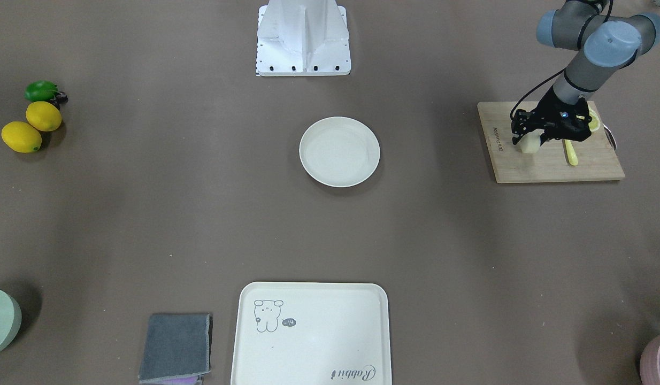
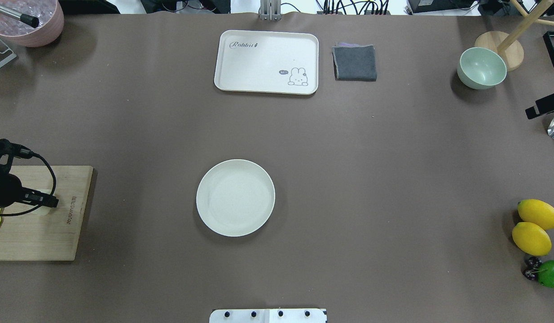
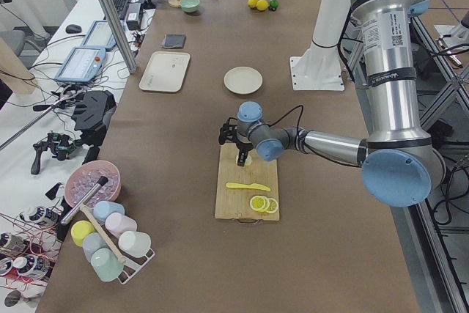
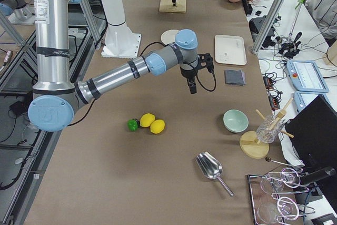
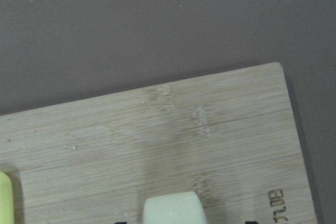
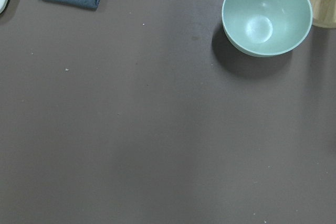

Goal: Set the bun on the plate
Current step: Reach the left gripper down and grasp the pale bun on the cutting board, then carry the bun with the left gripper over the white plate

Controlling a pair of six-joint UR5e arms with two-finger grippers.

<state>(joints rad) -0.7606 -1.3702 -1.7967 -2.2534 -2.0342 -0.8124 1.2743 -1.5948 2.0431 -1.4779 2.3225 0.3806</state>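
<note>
The bun point(image 1: 530, 145) is a small cream-white lump on the wooden cutting board point(image 1: 549, 168) at the table's left end. My left gripper point(image 1: 529, 137) points down over it, open, with a finger on either side. The left wrist view shows the bun point(image 5: 173, 209) at the bottom edge, with a gap to the dark fingertips. The round cream plate point(image 1: 339, 152) stands bare mid-table, well apart from the board, and shows in the overhead view as the plate point(image 2: 235, 197). My right gripper point(image 4: 192, 88) hangs above the table on the far side. It is open.
A yellow knife point(image 1: 569, 152) and lemon slices point(image 3: 260, 204) share the board. Across the table lie a rectangular tray point(image 2: 266, 63) and a grey cloth point(image 2: 354, 63). A green bowl point(image 2: 481, 68) and two lemons point(image 2: 533, 226) are on the right.
</note>
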